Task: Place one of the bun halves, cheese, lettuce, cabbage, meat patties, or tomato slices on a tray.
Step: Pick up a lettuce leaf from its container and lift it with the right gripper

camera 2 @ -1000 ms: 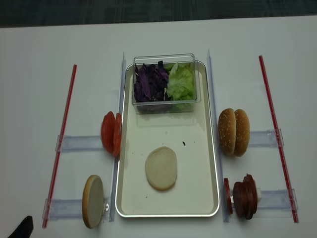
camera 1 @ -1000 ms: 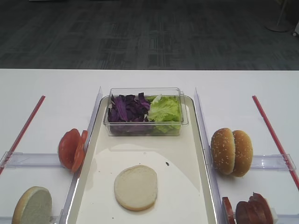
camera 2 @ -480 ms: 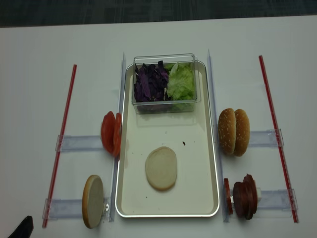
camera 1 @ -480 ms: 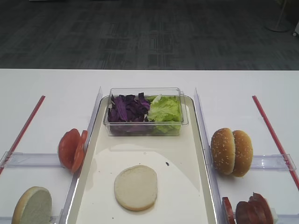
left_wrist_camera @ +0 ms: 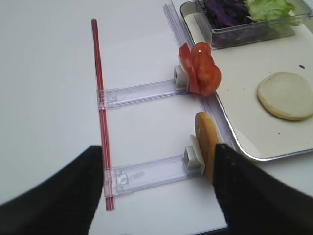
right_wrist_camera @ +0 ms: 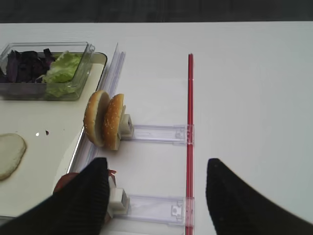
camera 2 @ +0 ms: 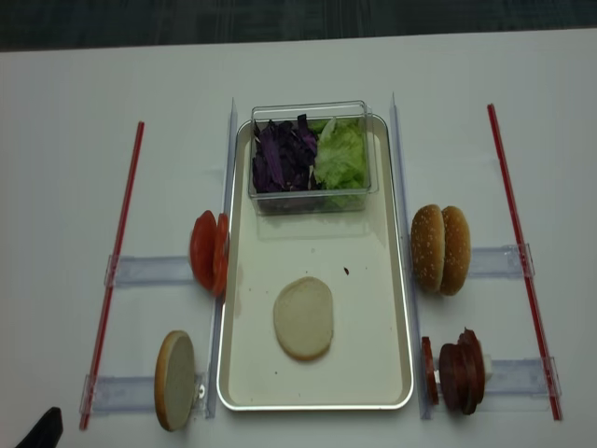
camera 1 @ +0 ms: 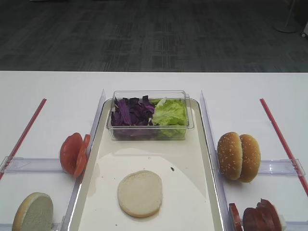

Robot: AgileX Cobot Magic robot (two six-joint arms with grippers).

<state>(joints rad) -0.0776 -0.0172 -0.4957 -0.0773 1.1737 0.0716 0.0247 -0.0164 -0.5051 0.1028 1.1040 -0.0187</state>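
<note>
Right claw [right_wrist_camera: 156, 196] hangs spread wide and empty above the tabletop [right_wrist_camera: 244, 98] — meat patties [right_wrist_camera: 68, 182] stand on edge just left of it, under its left finger. They look firm but greasy (pinch one across its flat faces).

The right gripper [right_wrist_camera: 157, 196] has two fat black fingers [right_wrist_camera: 80, 205] with tapered tips, at 5 and 7 o'clock in its camera. The left gripper [left_wrist_camera: 159, 193] has the same dark, plain, matte fingers [left_wrist_camera: 54, 196].
</note>
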